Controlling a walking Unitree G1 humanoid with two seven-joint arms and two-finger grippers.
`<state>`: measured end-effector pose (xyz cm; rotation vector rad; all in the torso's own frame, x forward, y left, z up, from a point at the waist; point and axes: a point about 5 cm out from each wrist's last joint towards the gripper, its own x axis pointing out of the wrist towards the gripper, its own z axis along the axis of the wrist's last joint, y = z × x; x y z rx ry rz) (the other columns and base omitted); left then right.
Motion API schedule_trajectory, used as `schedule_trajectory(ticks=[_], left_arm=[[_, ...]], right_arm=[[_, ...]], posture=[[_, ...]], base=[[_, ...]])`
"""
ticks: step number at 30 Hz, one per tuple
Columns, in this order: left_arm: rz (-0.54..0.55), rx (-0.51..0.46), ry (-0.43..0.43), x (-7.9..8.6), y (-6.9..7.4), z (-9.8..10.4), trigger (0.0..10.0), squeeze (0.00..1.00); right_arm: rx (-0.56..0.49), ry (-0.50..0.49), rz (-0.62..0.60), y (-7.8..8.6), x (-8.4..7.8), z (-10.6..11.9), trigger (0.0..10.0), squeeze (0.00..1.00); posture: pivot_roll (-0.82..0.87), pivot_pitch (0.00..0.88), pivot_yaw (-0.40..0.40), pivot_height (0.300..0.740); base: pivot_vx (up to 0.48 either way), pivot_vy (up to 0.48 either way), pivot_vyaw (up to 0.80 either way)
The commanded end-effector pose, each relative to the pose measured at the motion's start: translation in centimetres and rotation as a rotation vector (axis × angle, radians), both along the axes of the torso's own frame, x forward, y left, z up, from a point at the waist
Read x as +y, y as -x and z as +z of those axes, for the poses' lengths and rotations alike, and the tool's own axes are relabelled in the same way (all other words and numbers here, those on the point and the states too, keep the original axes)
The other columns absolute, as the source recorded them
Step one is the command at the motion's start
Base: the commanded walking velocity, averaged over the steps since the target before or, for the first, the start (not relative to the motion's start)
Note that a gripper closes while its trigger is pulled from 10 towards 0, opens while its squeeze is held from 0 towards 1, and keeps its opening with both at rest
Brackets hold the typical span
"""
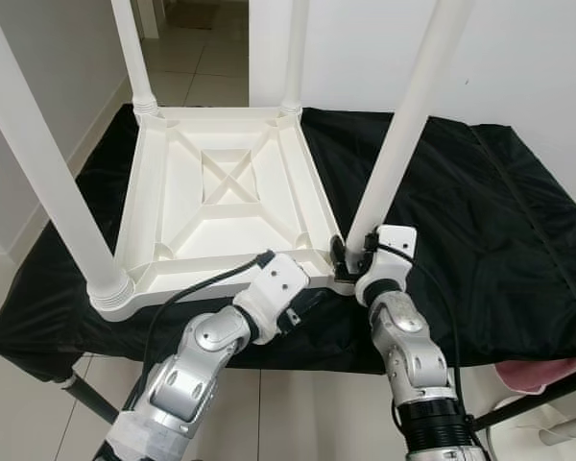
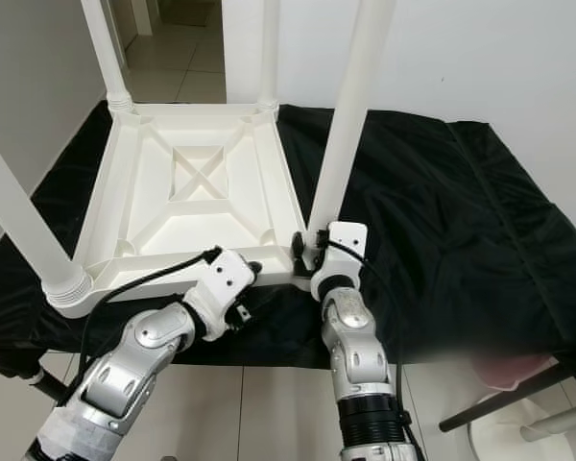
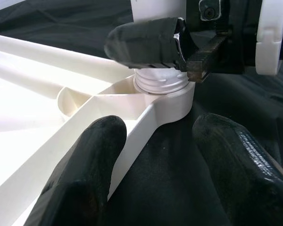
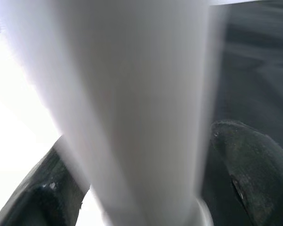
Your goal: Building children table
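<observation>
I have the white plastic children's table lying upside down on the black cloth-covered work surface, with all four white round legs pointing up. The step in hand, as I judge it, is seating the near-right white leg into its corner socket.

My right gripper sits at the base of that leg, one black finger on each side of it but with a gap in the right wrist view, so I take it as open around the leg. My left gripper is just near of the same corner, its two fingers spread wide with the table's rim running up between them, holding nothing.

In the left wrist view some thread ridges show above the socket collar, so I judge the leg is not fully home. To do this well I would keep the leg upright while turning, grip low near the collar for control, and bring the left gripper against the rim to stop the frame sliding on the slick cloth. Cross-threading is the risk if the leg tilts.
</observation>
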<state>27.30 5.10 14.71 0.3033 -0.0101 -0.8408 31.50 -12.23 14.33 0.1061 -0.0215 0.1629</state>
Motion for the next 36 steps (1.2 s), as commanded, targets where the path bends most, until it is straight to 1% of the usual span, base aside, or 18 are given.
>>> schedule_trajectory(ticks=[1, 2, 3, 5, 6, 7, 8, 10, 14, 16, 17, 21, 22, 24, 25, 26, 29, 36], left_arm=[[0.01, -0.006, -0.007, -0.1, -0.1, -0.1, 10.0, 0.0], [0.01, -0.006, -0.007, -0.1, -0.1, -0.1, 10.0, 0.0], [0.01, -0.006, -0.006, -0.1, -0.1, -0.1, 10.0, 0.0], [0.011, -0.01, -0.007, -0.1, -0.1, -0.1, 10.0, 0.0], [0.011, -0.01, -0.007, -0.1, -0.1, -0.1, 10.0, 0.0], [0.012, -0.011, -0.007, 0.0, -0.1, 0.0, 10.0, 0.0], [0.012, -0.011, -0.007, 0.0, -0.1, 0.0, 10.0, 0.0], [0.013, -0.012, -0.007, 0.0, -0.1, 0.0, 10.0, 0.0], [0.012, -0.01, -0.005, -0.1, -0.1, -0.1, 10.0, 0.0], [0.01, -0.008, -0.006, -0.1, 0.0, -0.2, 10.0, 0.0], [0.01, -0.008, -0.006, -0.1, 0.0, -0.2, 10.0, 0.0], [0.007, -0.011, -0.007, -0.2, -0.1, -0.1, 10.0, 0.0], [0.008, -0.013, -0.006, -0.2, -0.2, 0.0, 10.0, 0.0], [0.009, -0.014, -0.006, -0.2, -0.2, 0.0, 10.0, 0.0], [0.011, -0.014, -0.006, -0.2, -0.2, 0.0, 10.0, 0.0], [0.013, -0.014, -0.006, -0.1, -0.2, -0.1, 10.0, 0.0], [0.017, -0.014, -0.006, 0.0, -0.1, -0.1, 10.0, 0.0], [0.016, -0.012, -0.007, 0.0, -0.2, 0.0, 10.0, 0.0]], right_arm=[[0.025, 0.012, 0.075, 0.1, -0.2, -0.9, 10.0, 0.0], [0.025, 0.012, 0.075, 0.1, -0.2, -0.9, 10.0, 0.0], [0.014, 0.041, 0.11, 0.1, -0.5, -1.0, 10.0, 0.0], [-0.022, 0.13, 0.248, 0.3, -1.1, -1.4, 10.0, 0.0], [-0.022, 0.13, 0.248, 0.3, -1.1, -1.4, 10.0, 0.0], [-0.035, 0.166, 0.303, 0.4, -1.3, -1.5, 10.0, 0.0], [-0.035, 0.166, 0.303, 0.4, -1.3, -1.5, 10.0, 0.0], [-0.032, 0.185, 0.358, 0.3, -1.7, -1.6, 10.0, 0.0], [-0.044, 0.175, 0.387, -0.2, -2.4, -0.9, 10.0, 0.0], [-0.064, 0.194, 0.425, -0.8, -3.0, -0.2, 10.0, 0.0], [-0.064, 0.194, 0.425, -0.8, -3.0, -0.2, 10.0, 0.0], [-0.075, 0.249, 0.463, -1.6, -3.5, 0.2, 10.0, 0.0], [-0.074, 0.252, 0.473, -1.7, -3.6, 0.1, 7.0, 0.0], [-0.072, 0.253, 0.48, -1.7, -3.6, 0.1, 7.0, 0.0], [-0.062, 0.261, 0.491, -1.8, -3.6, -0.2, 2.5, 0.0], [-0.049, 0.272, 0.496, -1.7, -3.6, -0.6, 0.0, 0.0], [-0.024, 0.281, 0.506, -1.7, -3.7, -1.2, 0.0, 0.0], [-0.017, 0.278, 0.506, -1.8, -4.0, -1.5, 0.0, 0.0]], posture=[[0.01, 0.026, -0.054, 0.74], [0.01, 0.026, -0.054, 0.74], [0.01, 0.025, -0.054, 0.74], [0.02, 0.018, -0.059, 0.74], [0.02, 0.018, -0.059, 0.74], [0.02, 0.018, -0.059, 0.74], [0.02, 0.018, -0.059, 0.74], [0.02, 0.015, -0.061, 0.74], [0.02, 0.012, -0.059, 0.74], [0.02, 0.011, -0.057, 0.74], [0.02, 0.011, -0.057, 0.74], [0.02, 0.007, -0.06, 0.74], [0.02, 0.007, -0.06, 0.74], [0.02, 0.007, -0.06, 0.74], [0.02, 0.006, -0.063, 0.74], [0.02, 0.006, -0.063, 0.74], [0.02, 0.006, -0.063, 0.74], [0.03, 0.01, -0.057, 0.74]], base=[[0.0, 0.0, 0.0], [0.0, 0.0, 0.0], [0.0, 0.0, 0.0], [0.0, 0.0, 0.0], [0.0, 0.0, 0.0], [0.0, 0.0, 0.0], [0.0, 0.0, 0.0], [0.0, 0.0, 0.0], [0.0, 0.0, 0.0], [0.0, 0.0, 0.0], [0.0, 0.0, 0.0], [0.0, 0.0, 0.0], [0.0, 0.0, 0.0], [0.0, 0.0, 0.0], [0.0, 0.0, 0.0], [0.0, 0.0, 0.0], [0.0, 0.0, 0.0], [0.0, 0.0, 0.0]])
